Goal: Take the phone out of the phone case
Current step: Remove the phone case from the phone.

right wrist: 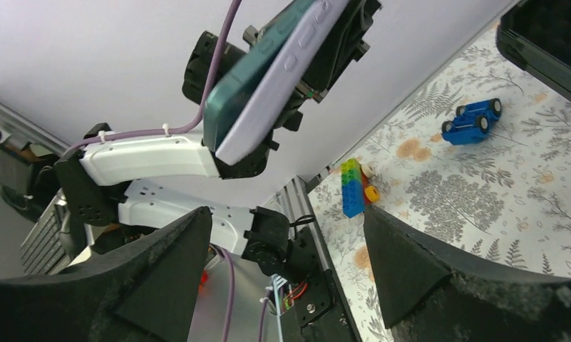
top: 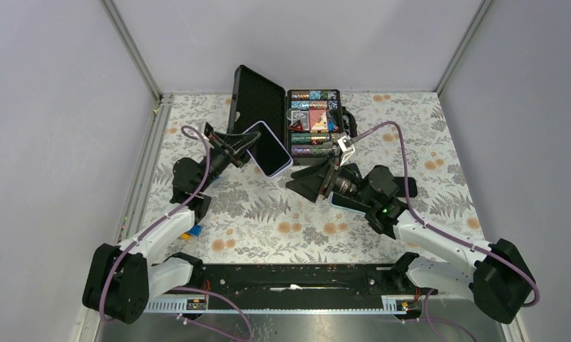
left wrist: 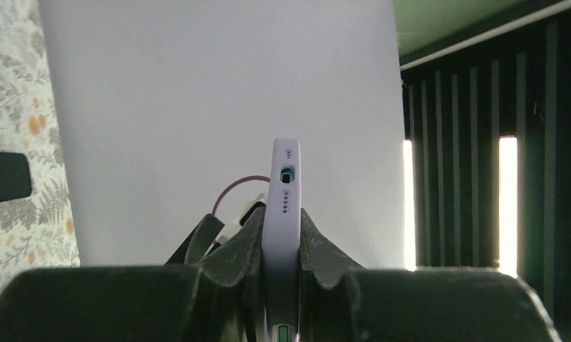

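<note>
Enclosure with plain pale grey walls (top: pixel 304 35) and metal corner rails. The counter (top: pixel 282 214) is covered in a matt sheet printed with grey ferns and orange flowers.

**Phone and case.** The phone (top: pixel 270 148) is a flat slab with rounded corners, seated in a smooth lilac case (left wrist: pixel 285 206). It is held in the air over the left-centre of the counter, in front of the box. Its dark teal body shows inside the lilac shell in the right wrist view (right wrist: pixel 268 78). In the left wrist view the case's end faces the camera, with a port cut-out, a row of small holes and teal showing through.

**Left jaws.** Clamped on the two broad faces of the cased phone. The black, rough-textured wedge pads (left wrist: pixel 318 249) press on either side.

**Right jaws.** Spread wide with nothing between them, high over the centre of the counter and apart from the phone. They have the same coarse black pads (right wrist: pixel 403 263).

**Box.** The black hard-shell box (top: pixel 257 96) stands open at the back. Its lid is raised at the left and lined in black. Its base, divided into rows, is filled with small, brightly patterned pieces (top: pixel 312 122) too small to identify.

**Loose items.** A blue toy car (right wrist: pixel 472 121) and a stack of coloured bricks (right wrist: pixel 355 187) lie on the sheet at the counter's left side.
</note>
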`<move>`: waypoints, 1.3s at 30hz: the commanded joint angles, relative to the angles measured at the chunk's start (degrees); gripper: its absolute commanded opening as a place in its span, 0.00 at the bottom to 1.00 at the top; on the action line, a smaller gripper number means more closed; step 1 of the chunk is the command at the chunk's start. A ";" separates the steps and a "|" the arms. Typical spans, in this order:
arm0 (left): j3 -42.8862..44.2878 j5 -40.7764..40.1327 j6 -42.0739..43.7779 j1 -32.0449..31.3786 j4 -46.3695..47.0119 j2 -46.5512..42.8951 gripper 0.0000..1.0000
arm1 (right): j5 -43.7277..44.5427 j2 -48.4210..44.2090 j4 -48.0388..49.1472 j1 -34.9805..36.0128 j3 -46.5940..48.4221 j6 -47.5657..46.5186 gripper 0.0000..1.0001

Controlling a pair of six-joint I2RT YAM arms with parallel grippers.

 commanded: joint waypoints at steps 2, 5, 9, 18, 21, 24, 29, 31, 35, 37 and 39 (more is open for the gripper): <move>-4.07 0.44 -2.44 1.25 11.99 -1.54 0.00 | 5.82 0.93 2.88 2.60 0.14 -3.40 0.87; -4.48 0.22 -0.46 1.27 8.52 -3.64 0.00 | 7.80 1.89 6.58 3.75 -1.08 -1.54 0.87; -4.04 -0.71 2.42 1.25 2.64 -6.70 0.00 | 10.11 4.52 14.47 4.63 -2.14 3.23 0.87; -2.64 -1.48 3.57 1.25 -2.90 -9.92 0.00 | 13.86 12.85 22.83 4.72 -0.53 13.03 0.77; -2.30 -1.36 3.49 1.25 -2.80 -10.03 0.00 | 12.08 14.67 25.95 4.74 -0.02 14.63 0.81; -2.19 -1.31 3.30 1.25 -2.14 -9.74 0.00 | 10.65 15.46 26.19 4.74 0.52 15.19 0.84; -1.93 -0.50 2.63 1.26 -0.46 -8.62 0.00 | 13.23 16.22 25.00 4.71 0.92 17.46 0.83; -2.02 -0.47 2.45 1.27 0.27 -8.43 0.00 | 14.37 16.41 22.65 4.70 1.45 18.39 0.81; -2.32 -0.47 2.76 1.27 0.35 -8.69 0.00 | 17.07 18.10 22.86 4.75 1.34 23.43 0.80; -2.54 -0.56 2.94 1.30 0.21 -8.83 0.00 | 18.50 19.06 19.37 4.68 2.03 28.94 0.80; -2.63 -0.61 3.04 1.25 0.14 -8.95 0.00 | 19.02 20.55 18.43 4.68 2.78 32.37 0.79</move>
